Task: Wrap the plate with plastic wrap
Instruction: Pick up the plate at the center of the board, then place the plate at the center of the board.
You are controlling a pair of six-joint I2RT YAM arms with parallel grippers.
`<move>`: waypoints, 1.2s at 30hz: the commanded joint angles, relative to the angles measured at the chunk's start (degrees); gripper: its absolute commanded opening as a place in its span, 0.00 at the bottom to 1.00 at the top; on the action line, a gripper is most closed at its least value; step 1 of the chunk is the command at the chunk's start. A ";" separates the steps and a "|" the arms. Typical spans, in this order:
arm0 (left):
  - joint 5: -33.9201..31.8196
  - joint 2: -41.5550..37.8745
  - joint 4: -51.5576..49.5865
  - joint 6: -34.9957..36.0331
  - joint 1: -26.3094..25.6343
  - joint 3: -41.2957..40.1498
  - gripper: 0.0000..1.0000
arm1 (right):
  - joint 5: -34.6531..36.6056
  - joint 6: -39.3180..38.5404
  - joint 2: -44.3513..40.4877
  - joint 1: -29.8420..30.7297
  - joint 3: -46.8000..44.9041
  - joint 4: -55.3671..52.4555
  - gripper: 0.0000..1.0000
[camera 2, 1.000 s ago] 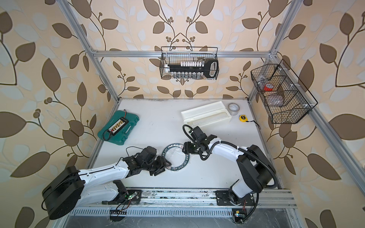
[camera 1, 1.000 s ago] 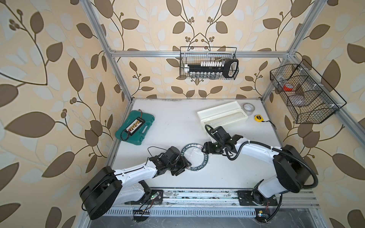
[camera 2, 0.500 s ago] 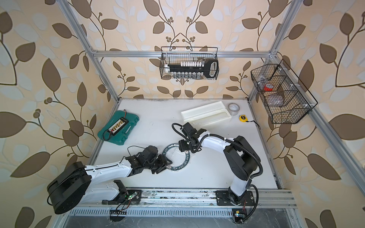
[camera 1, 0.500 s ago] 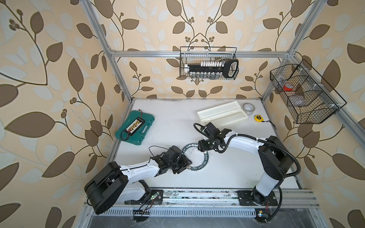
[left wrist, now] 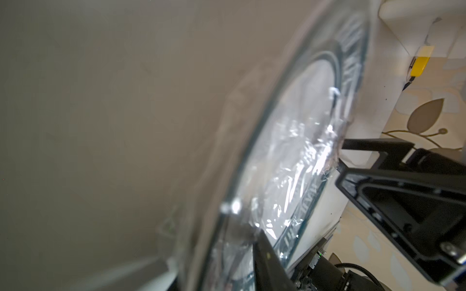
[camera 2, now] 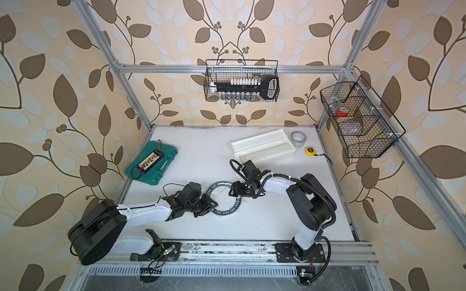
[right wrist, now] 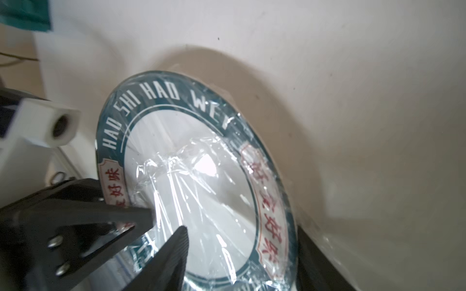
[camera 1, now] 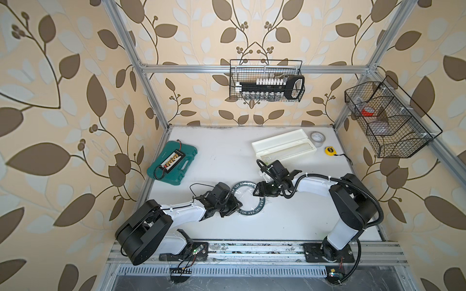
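Plate [camera 1: 249, 201] sits mid-table [camera 1: 227, 163], wrap [right wrist: 191, 176] crinkled across it. Right claw [right wrist: 166, 224] part-open over the right rim, fingertips on film. Left claw [camera 1: 234, 205] at the rim, grip unclear.

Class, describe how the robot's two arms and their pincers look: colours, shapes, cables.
The left arm and right arm have glossy white shells between bulky black joints. A ribbed black hose runs along the right arm; a thin black wire loops above the left. The left pincer and right pincer are black and angular.
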 commanded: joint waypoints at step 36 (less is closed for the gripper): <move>8.30 -1.75 29.26 -6.85 3.24 -4.11 0.00 | -14.44 13.08 -13.64 -13.80 -9.32 5.93 0.69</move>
